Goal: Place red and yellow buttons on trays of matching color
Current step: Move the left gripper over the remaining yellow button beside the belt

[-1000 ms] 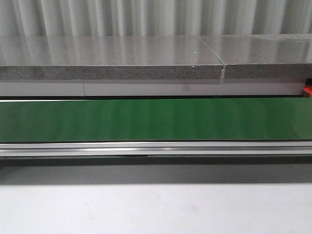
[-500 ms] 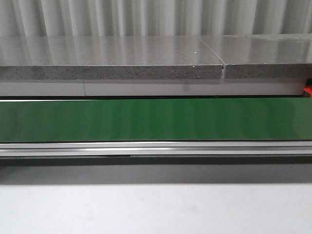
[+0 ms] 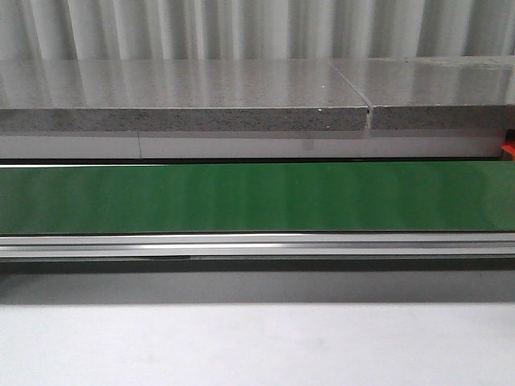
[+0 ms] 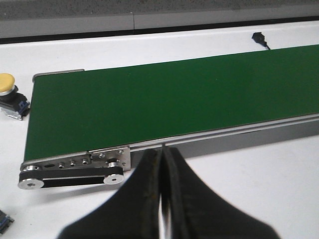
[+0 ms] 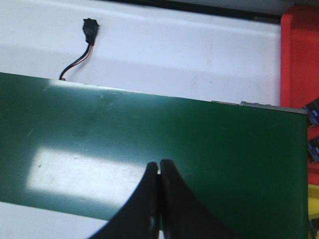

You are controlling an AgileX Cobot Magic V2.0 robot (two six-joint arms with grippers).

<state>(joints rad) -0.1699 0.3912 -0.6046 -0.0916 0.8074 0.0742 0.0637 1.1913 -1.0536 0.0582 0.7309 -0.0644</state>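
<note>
Buttons show only partly: one yellow button on a dark base with blue parts sits on the white desk just beside the short end of the green conveyor belt, in the left wrist view. A red tray lies on the desk past the other short end of the belt, seen in the right wrist view; blue and yellow bits at that picture's margin beside it are too cropped to name. In the front view only a red sliver shows at the far right edge of the belt.

The left gripper hangs over the desk just short of the belt's long aluminium rail, its black fingers pressed together with nothing between them. The right gripper hovers above the belt, fingers likewise together and empty. A small black connector on a thin wire lies on the desk beyond the belt's far long edge.
</note>
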